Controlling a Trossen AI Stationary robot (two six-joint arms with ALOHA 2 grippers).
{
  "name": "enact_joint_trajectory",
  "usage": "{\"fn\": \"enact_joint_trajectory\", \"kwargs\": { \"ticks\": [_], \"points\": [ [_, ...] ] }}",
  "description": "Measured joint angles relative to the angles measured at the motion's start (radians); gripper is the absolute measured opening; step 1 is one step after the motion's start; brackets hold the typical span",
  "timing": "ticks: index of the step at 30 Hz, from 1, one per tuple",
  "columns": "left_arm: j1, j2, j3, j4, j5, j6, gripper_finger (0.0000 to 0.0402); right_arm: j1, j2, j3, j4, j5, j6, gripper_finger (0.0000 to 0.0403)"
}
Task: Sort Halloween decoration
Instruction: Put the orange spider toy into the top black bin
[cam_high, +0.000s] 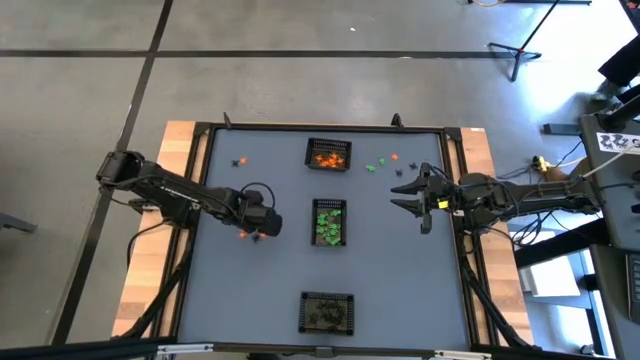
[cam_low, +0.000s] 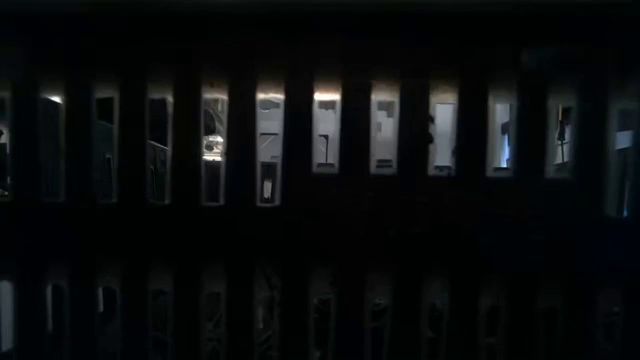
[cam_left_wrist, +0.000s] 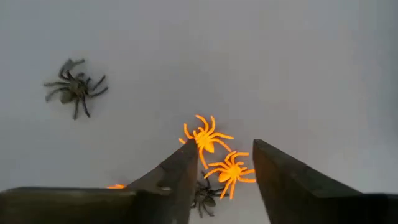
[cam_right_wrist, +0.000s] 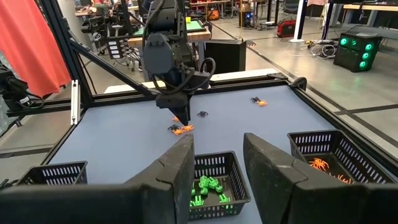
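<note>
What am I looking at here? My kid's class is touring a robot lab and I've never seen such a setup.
Two robot arms work at a grey table, each ending in a two-fingered pincer. One picture looks straight down; two come from cameras on the arms' wrists; the dark one shows almost nothing. Three black mesh baskets sit mid-table: the orange basket, the green basket and the dark basket, each with tiny toys of that colour, spiders in all but the green one. The left pincer is open, low over two orange spiders; a black spider lies nearby. The right pincer waits open. Neither holds anything.
</note>
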Motion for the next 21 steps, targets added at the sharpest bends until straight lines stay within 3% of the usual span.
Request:
{"fn": "enact_joint_trajectory", "kwargs": {
  "ticks": [11, 16, 21],
  "points": [
    [0.04, 0.077, 0.0, 0.021, 0.077, -0.107, 0.0272, 0.0, 0.0, 0.0, -0.008, 0.0, 0.0, 0.0137],
    [0.06, 0.114, 0.005, 0.018, 0.123, -0.159, 0.029, 0.0, 0.0, 0.0, -0.009, 0.0, 0.0, 0.0137],
    [0.07, 0.119, 0.003, 0.023, 0.134, -0.164, 0.0279, 0.0, 0.0, 0.0, -0.016, 0.0, 0.0, 0.0137]
  ]
}}
